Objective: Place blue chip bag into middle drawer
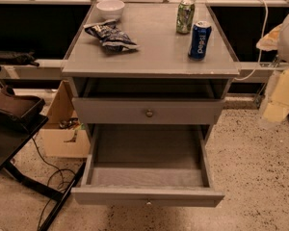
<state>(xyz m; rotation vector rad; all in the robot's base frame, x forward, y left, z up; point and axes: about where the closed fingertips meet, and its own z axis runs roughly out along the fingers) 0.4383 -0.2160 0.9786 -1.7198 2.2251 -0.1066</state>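
Observation:
The blue chip bag [111, 35] lies crumpled on the grey cabinet top [154, 57], at the left rear. The middle drawer [147, 195] is pulled out at the bottom of the cabinet, and its grey tray shows nothing inside. My gripper [278, 100] is the pale shape at the right edge of the view, beside the cabinet and well to the right of the bag. It is partly cut off and touches neither bag nor drawer.
A white bowl [111, 7], a green can [185, 16] and a blue Pepsi can [200, 40] stand on the cabinet top. A shut drawer front with a brass knob [149, 112] sits above the open drawer. A cardboard box [62, 129], a black stand [14, 117] and floor cables are at the left.

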